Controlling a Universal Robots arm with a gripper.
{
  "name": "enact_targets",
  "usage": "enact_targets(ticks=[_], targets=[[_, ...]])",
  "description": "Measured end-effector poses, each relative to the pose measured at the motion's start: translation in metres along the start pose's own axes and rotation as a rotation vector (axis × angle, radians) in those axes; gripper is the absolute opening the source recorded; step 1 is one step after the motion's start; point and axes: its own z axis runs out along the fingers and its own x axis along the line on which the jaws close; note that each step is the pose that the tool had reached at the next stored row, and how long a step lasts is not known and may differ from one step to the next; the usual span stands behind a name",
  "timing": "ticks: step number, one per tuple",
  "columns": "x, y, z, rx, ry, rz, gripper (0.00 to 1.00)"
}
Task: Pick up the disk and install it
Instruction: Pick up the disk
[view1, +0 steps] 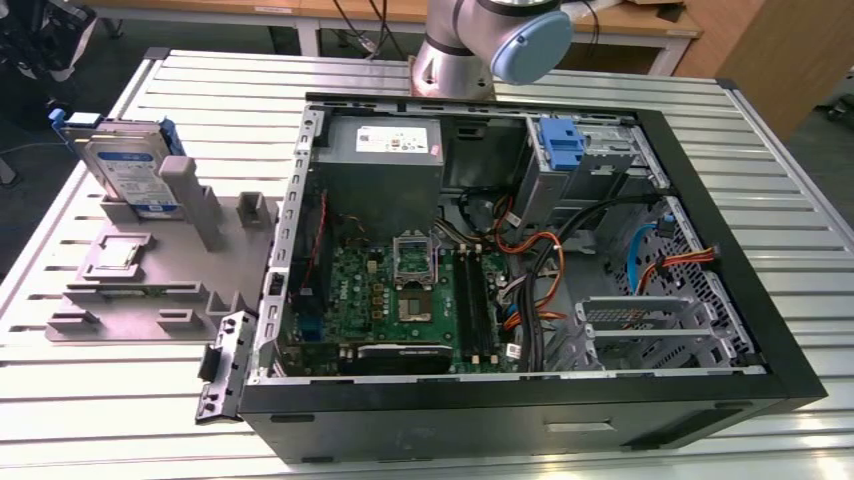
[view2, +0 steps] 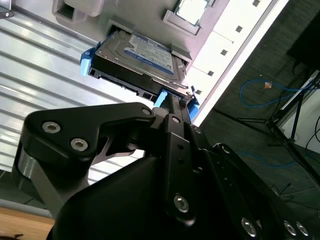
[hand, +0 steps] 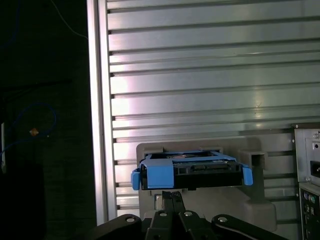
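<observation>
In the exterior view, the disk (view1: 124, 165) stands up on its edge in a grey holder (view1: 120, 300). The holder sits on the ribbed metal table (view1: 200, 90), on the exterior view's left of the open computer case (view1: 534, 410). The disk is well apart from the case. The arm (view1: 481, 45) rises from the table at the far side of the case.

In the second wrist view, the gripper (view2: 180, 101) points at the disk. Its two thin fingers (view2: 173, 112) are pressed together with nothing between them. The tips are right by the blue rail (view2: 161, 98) on the near end of the disk. I cannot tell if they touch it.

In the first wrist view, the disk shows end-on in the holder, with the blue rail across its end. The closed fingertips sit just beside that end.
</observation>
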Motion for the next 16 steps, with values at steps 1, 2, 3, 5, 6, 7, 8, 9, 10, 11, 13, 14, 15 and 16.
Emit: enact_targets(ticks=[1,2,3,5,6,7,8,9,10,11,13,14,15,16], targets=[[0.0,0.0,0.0,0.0,0.0,0.0,0.1],[0.0001,0.0,0.0,0.0,0.0,0.0,0.1],[0.0001,0.0,0.0,0.0001,0.0,0.0,0.1],[0.0001,0.0,0.0,0.0001,0.0001,-0.002,0.1],[0.0001,0.0,0.0,0.0002,0.0003,-0.005,0.1],[0.0001,0.0,0.0,0.0004,0.0006,-0.01,0.1],[0.0001,0.0,0.0001,0.0005,0.0008,-0.02,0.1],[0.0001,0.0,0.0001,0.0008,0.0013,-0.032,0.1],[0.0001,0.0,0.0001,0.0011,0.002,-0.048,0.1],[0.0001,0.0,0.0001,0.0016,0.0029,-0.066,0.1],[0.0001,0.0,0.0002,0.0025,0.0043,-0.1,0.1],[0.0001,0.0,0.0002,0.0029,0.0051,-0.118,0.1],[0.0001,0.0,0.0002,0.0033,0.0059,-0.135,0.1],[0.0001,-0.0001,0.0002,0.0038,0.0067,-0.152,0.1]])
